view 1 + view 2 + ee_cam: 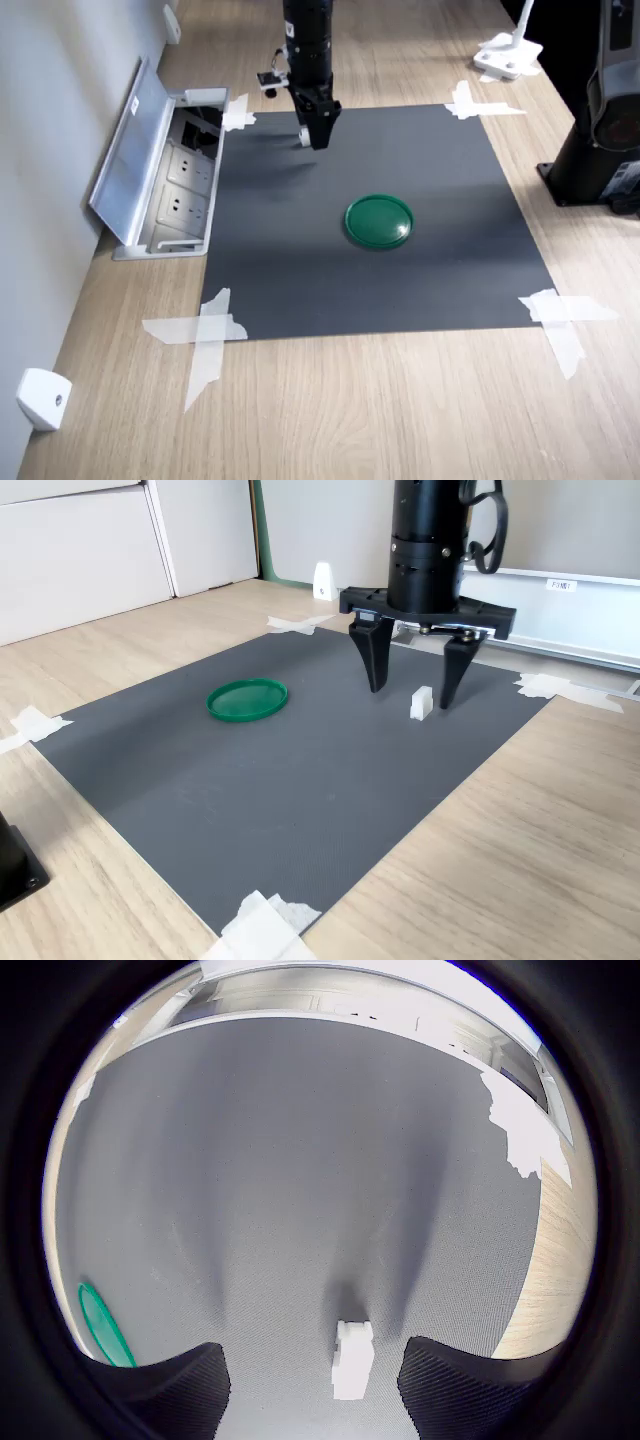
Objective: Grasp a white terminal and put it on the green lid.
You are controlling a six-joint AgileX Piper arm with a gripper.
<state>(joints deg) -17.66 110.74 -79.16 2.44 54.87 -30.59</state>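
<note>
There is one white terminal (421,703) and one green lid (247,699), both on one dark grey mat (300,770) fixed to the wooden table (520,820) with white tape strips at its corners. The terminal stands upright on the mat, well apart from the lid, on the second exterior view's right of it. The one tool (410,688) is released, its two fingers spread on both sides of the terminal without touching it; no writing can be read
</note>
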